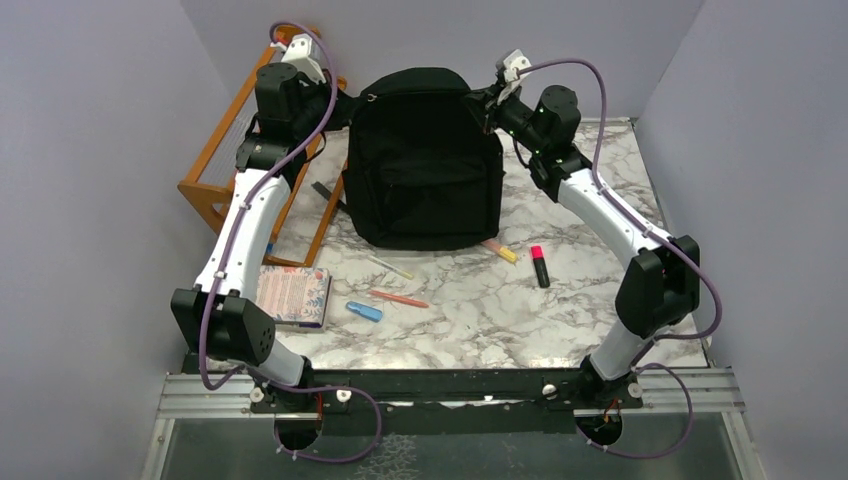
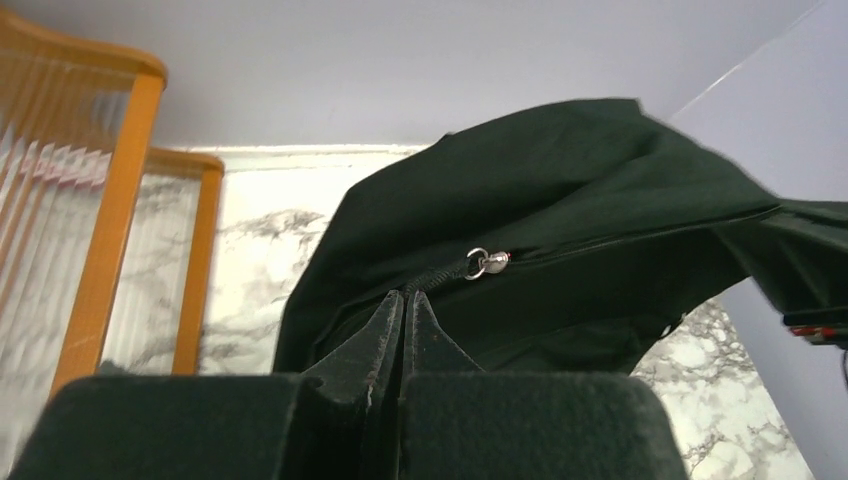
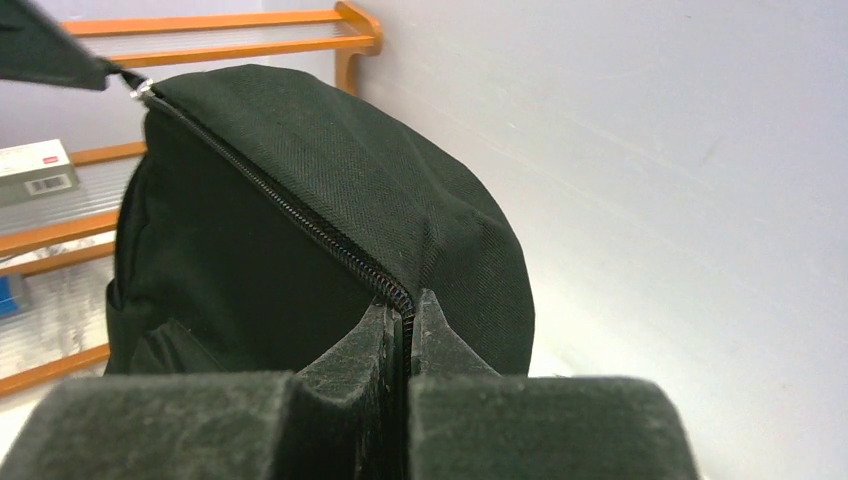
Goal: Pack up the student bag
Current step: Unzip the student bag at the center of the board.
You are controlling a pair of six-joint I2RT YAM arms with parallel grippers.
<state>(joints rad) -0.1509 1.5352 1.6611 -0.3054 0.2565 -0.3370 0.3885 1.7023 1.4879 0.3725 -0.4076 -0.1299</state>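
Left wrist: left gripper [image 2: 404,300] pinched on zip pull [image 2: 487,263]; right gripper [image 3: 408,310] pinched on student bag [image 1: 425,170] seam. Zip looks closed. Next: drag pull along track, right bracing.

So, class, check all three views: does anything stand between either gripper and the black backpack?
Nothing visible does. The left gripper is shut on the tab of the zip pull at one end of the top of the backpack. The right gripper is shut on the zip seam at the other end. Both touch it directly.
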